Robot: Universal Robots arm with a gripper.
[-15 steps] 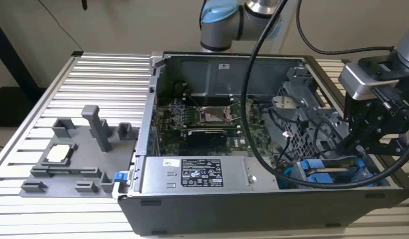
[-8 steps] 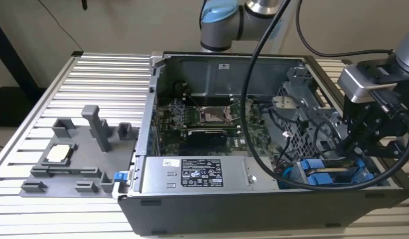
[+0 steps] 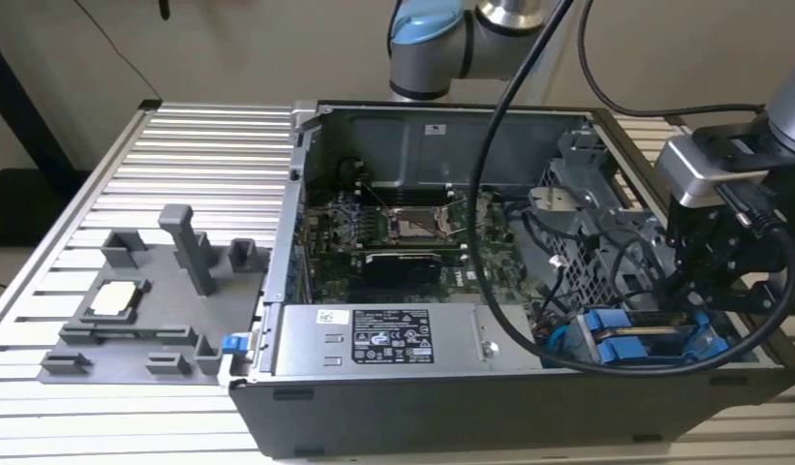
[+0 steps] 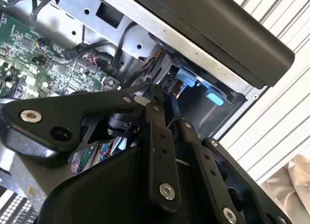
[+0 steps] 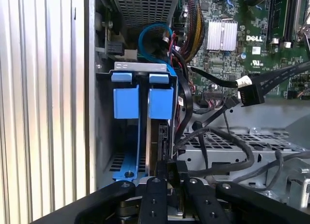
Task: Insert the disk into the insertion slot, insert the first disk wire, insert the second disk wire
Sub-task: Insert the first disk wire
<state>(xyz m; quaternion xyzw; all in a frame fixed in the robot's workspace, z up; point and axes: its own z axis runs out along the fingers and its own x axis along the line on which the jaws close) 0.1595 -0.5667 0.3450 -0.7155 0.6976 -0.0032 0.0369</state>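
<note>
Blue-framed disk (green motherboard)

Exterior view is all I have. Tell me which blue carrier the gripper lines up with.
Observer: In the first wrist view the gripper lines up with the carrier nearer the motherboard.
Operator: Describe its neighbour.
Observer: The other carrier stands beside it in the insertion slot, tabs level.
Operator: Report the wires.
Observer: A black connector with a white tag hangs free beside the slot.
</note>
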